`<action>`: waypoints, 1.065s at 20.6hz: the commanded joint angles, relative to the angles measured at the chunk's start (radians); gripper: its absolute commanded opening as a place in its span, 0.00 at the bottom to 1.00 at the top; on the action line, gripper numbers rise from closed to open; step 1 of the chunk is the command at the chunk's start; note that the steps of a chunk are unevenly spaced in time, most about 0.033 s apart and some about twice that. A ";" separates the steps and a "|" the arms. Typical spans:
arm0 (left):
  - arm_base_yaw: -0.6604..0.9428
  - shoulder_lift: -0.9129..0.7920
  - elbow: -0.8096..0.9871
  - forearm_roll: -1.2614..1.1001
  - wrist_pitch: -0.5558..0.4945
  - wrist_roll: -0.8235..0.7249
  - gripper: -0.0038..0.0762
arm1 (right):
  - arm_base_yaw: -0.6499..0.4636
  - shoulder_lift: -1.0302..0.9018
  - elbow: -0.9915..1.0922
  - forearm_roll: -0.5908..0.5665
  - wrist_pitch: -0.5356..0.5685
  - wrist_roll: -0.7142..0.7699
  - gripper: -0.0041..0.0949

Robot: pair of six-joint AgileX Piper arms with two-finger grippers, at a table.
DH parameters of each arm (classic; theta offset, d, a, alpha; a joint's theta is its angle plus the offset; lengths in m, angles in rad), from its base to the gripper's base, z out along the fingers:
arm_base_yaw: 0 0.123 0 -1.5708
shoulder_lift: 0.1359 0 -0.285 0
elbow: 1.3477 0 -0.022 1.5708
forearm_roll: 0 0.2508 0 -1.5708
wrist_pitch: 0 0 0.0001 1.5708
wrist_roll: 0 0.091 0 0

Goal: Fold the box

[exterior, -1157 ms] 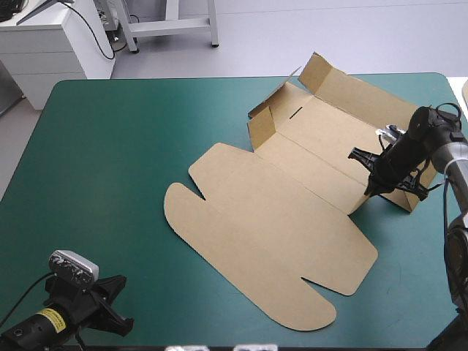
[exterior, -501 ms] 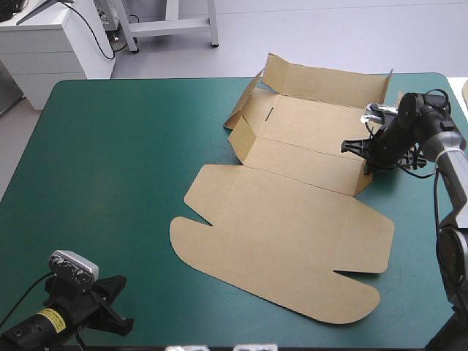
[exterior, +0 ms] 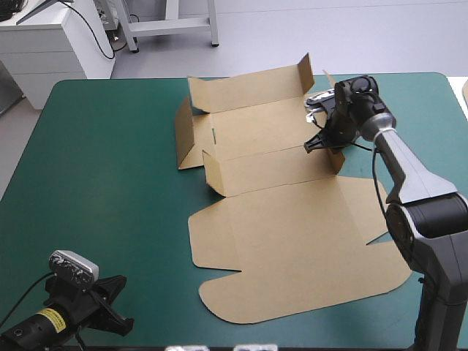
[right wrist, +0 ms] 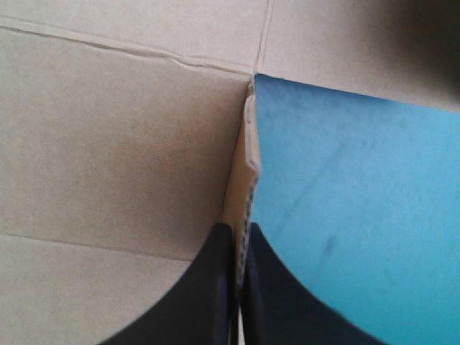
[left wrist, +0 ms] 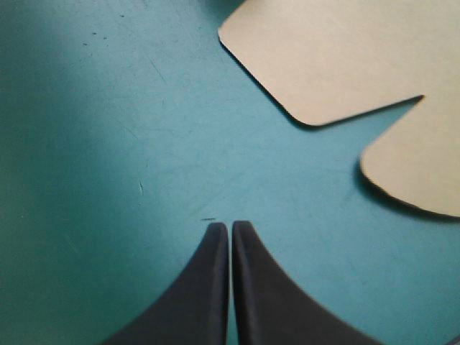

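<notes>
Lying across the middle and right of the teal-green bench [exterior: 110,183], the brown box [exterior: 292,241] is a cut sheet of board. Its far part has low walls raised, and its wide lid lies flat toward the near edge. The right tool [exterior: 327,144] pinches a thin upright wall at the tray's right end, black fingers all but closed on the board's edge. The left tool [left wrist: 230,227] rests closed at the near left corner, holding nothing, the lid's rounded tabs ahead of it. The board looks light and stiff, bending only along its creases, and would likely slide on the bench. Flap edges near creases seem the best holds.
</notes>
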 commanded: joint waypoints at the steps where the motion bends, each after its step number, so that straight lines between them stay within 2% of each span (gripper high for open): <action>1: -0.002 0.008 -0.033 -0.019 -0.059 -0.009 0.04 | 0.053 -0.015 -0.115 -0.035 -0.033 -0.110 0.02; 4: -0.002 0.008 -0.033 -0.019 -0.059 -0.009 0.04 | 0.118 0.012 -0.161 -0.035 -0.099 -0.240 0.02; 6: -0.002 0.008 -0.033 -0.019 -0.059 -0.009 0.04 | 0.171 0.019 -0.168 -0.021 -0.124 -0.364 0.02; 7: -0.002 0.008 -0.033 -0.019 -0.059 -0.009 0.04 | 0.205 0.020 -0.168 0.019 -0.128 -0.488 0.02; 9: -0.002 0.008 -0.033 -0.019 -0.059 -0.009 0.04 | 0.259 0.020 -0.168 0.050 -0.149 -0.632 0.02; 12: -0.002 0.008 -0.033 -0.019 -0.059 -0.009 0.04 | 0.337 0.020 -0.168 0.048 -0.207 -0.764 0.02; 18: -0.002 0.008 -0.033 -0.019 -0.059 -0.009 0.04 | 0.420 0.020 -0.168 0.050 -0.256 -0.836 0.02; 22: -0.002 0.008 -0.033 -0.019 -0.059 -0.009 0.04 | 0.424 0.020 -0.165 0.115 -0.176 -0.826 0.02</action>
